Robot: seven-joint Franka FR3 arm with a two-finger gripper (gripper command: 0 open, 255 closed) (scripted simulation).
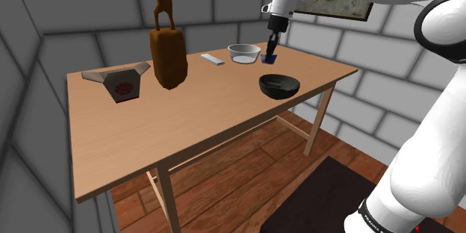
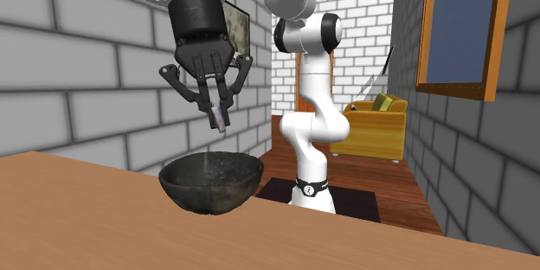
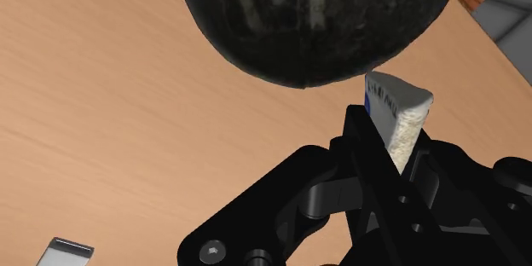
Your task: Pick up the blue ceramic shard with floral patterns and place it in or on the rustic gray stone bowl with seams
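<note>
**A:** Where is the wedge-shaped shard with the blue face and pale broken edge (image 3: 396, 115)?

**B:** It is clamped between the black jaws, with its tip poking out past them. It hangs in the air, off the light wooden worktop (image 1: 149, 134).

**A:** And the rough, dark grey round bowl with pale streaks (image 1: 279, 85)?

**B:** It stands on the worktop near the edge, close to the shard. In the wrist view the shard is beside the bowl's outer wall, not over its hollow.

**A:** What else is on the worktop?

**B:** In the shoulder view a shallow white bowl (image 1: 244, 53) sits just left of the jaws. A small flat pale bar (image 1: 213, 60) lies left of that. Further left are a tall brown figure (image 1: 168, 52) and a white folded carton with a red mark (image 1: 123, 82), both well apart from the dark bowl.
</note>
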